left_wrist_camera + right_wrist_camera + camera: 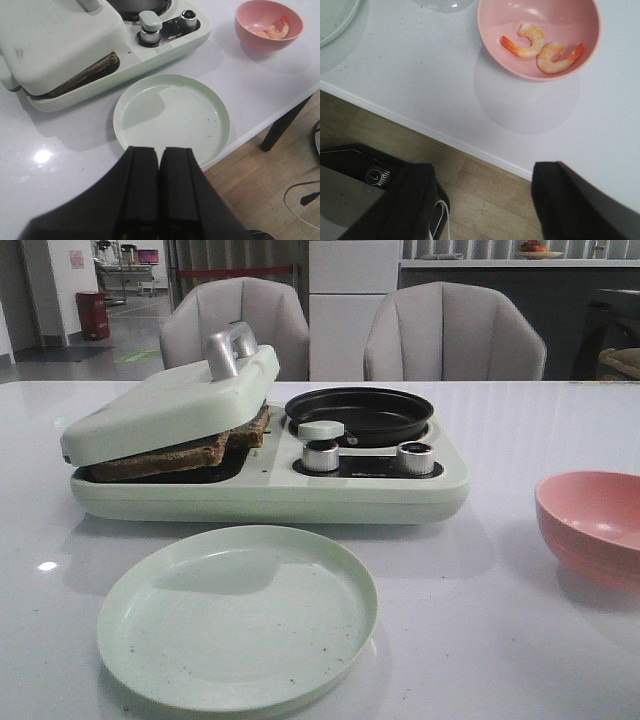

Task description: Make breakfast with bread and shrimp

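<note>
Nearest us in the front view sits the pale green plate, bare, just in front of the breakfast maker. Our bread lies in that machine's left-hand press, 2 dark-crusted slices stacked under the tilted lid, which rests on them rather than closing flat. From the left wrist view only a brown edge of the bread shows beneath the lid.

Our shrimp are well apart from the bread, in the pink bowl on the right side of the table: 2 curled pieces lying side by side (the front view shows the bowl's outside and part of its inner wall, but we cannot see them there). Beside the press, the small black pan stands empty, with 2 metal knobs in front of it.

Our left gripper hangs above the near rim of the plate with its jaws clenched together on nothing. Our right gripper hovers off the table edge, short of the bowl, its jaws released and wide apart, holding nothing.

We judge the toasting step to be in hand, with neither arm yet engaged. Next, we expect either the lid must be lifted by its metal handle to free the bread for the plate, or the right arm must reach into the bowl and pinch 1 shrimp; that calls for a careful descent inside the rim.
</note>
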